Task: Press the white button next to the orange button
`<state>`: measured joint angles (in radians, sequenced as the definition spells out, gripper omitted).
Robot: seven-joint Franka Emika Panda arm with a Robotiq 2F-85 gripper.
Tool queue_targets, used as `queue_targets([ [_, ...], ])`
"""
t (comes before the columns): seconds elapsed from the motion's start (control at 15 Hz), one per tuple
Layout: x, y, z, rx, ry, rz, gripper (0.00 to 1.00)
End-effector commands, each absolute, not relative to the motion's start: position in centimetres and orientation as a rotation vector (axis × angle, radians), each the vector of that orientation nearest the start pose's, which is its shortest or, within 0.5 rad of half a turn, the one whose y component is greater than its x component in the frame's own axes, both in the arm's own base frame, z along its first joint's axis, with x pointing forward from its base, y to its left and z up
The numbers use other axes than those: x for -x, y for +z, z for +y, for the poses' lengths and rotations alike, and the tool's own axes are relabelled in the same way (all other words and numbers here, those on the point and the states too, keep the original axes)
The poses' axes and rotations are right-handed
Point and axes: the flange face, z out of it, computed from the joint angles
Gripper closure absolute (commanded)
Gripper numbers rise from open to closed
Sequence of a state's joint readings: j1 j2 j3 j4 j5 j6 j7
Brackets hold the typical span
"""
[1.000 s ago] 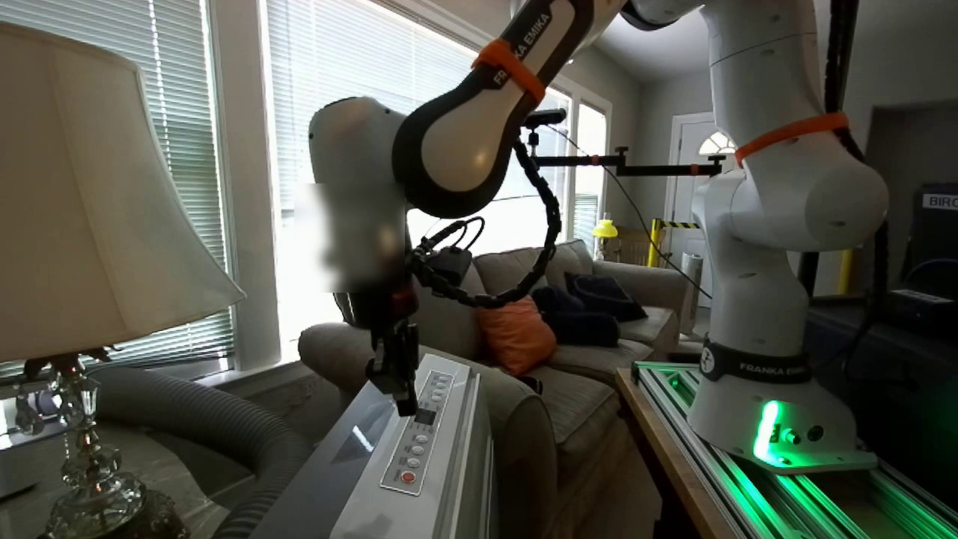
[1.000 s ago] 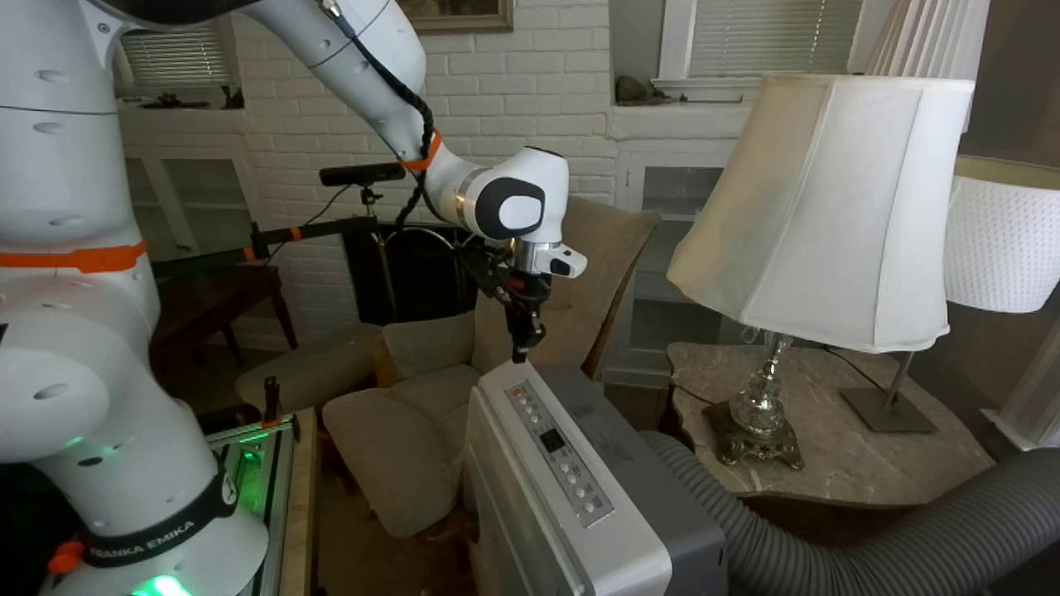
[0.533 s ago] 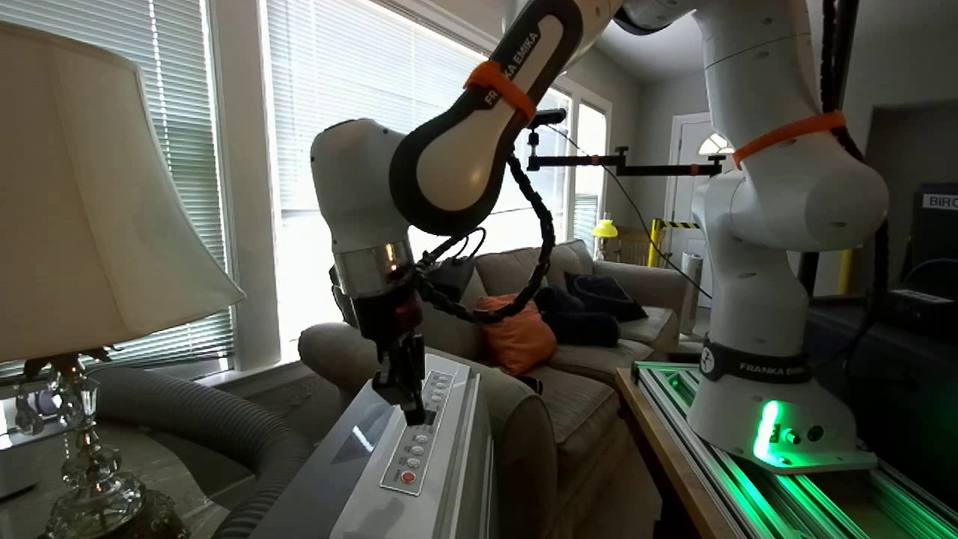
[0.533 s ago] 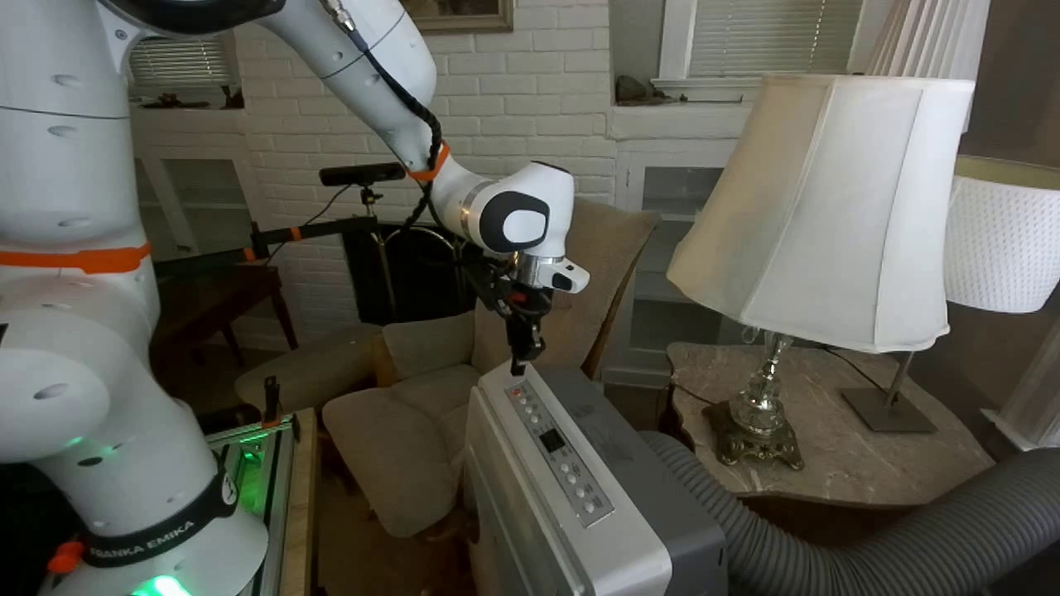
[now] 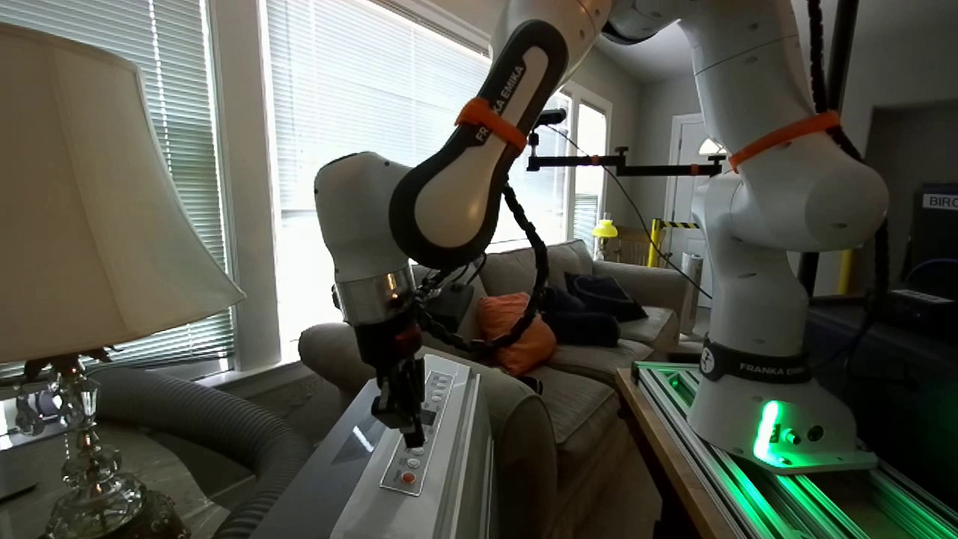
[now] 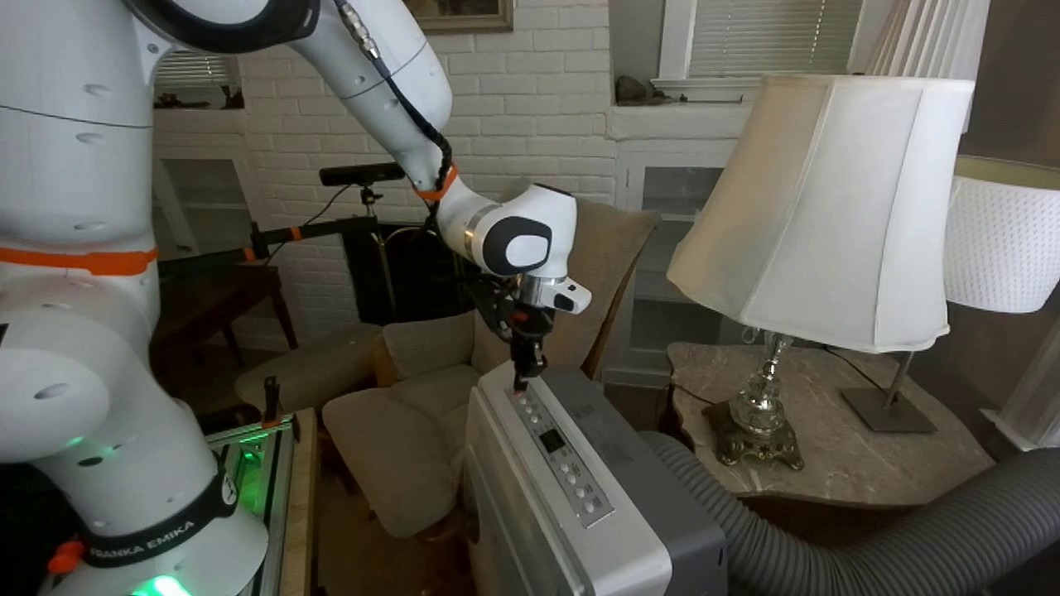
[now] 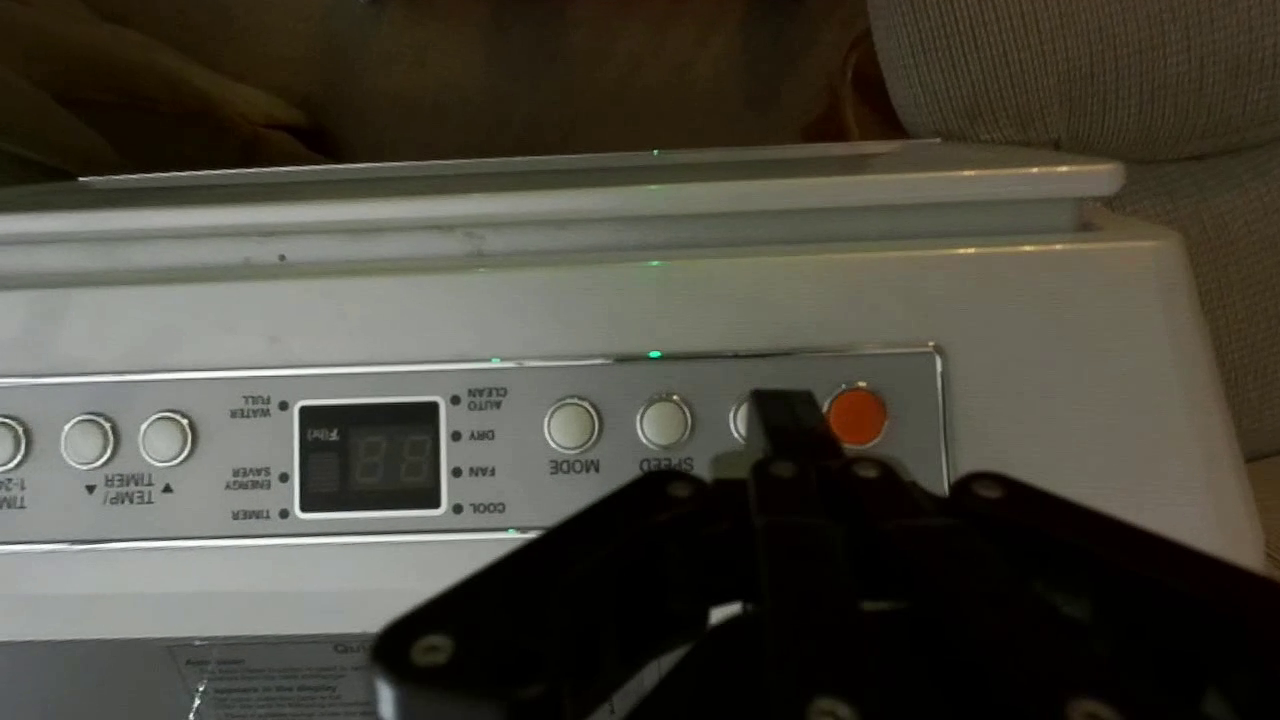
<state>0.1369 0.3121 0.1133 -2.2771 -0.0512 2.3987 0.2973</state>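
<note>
The white button next to the orange one shows only as a sliver in the wrist view, mostly covered by my fingertips. It also shows in an exterior view. The orange button is just right of my fingertips in the wrist view and also shows in an exterior view. My gripper is shut and empty, pointing down at the button panel. In both exterior views the gripper tip is at the orange-button end of the panel. I cannot tell whether it touches.
The panel is on top of a white and grey appliance. SPEED and MODE buttons and a dark display lie along it. A grey hose, a lamp and a sofa stand around.
My shut gripper has moved down toward the panel. The appliance has not moved.
</note>
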Motion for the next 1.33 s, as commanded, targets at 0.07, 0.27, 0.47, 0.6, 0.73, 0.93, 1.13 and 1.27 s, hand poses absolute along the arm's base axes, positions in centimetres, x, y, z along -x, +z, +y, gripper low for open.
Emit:
queue_targets([
  [0.07, -50.0, 18.9, 12.7, 3.168, 0.26, 0.058, 1.0],
  [0.27, -49.6, 18.5, 13.0, 3.153, 0.309, 0.044, 1.0],
  [0.47, -49.5, 18.5, 13.2, 3.147, 0.306, 0.056, 1.0],
  [0.6, -49.5, 18.4, 13.2, 3.143, 0.313, 0.062, 1.0],
  [0.73, -49.5, 18.2, 12.9, 3.152, 0.3, 0.079, 1.0],
  [0.93, -49.6, 17.9, 12.6, 3.155, 0.311, 0.084, 1.0],
  [1.13, -49.5, 17.5, 12.4, 3.155, 0.315, 0.084, 1.0],
  [1.27, -49.6, 17.3, 12.4, 3.154, 0.308, 0.084, 1.0],
])
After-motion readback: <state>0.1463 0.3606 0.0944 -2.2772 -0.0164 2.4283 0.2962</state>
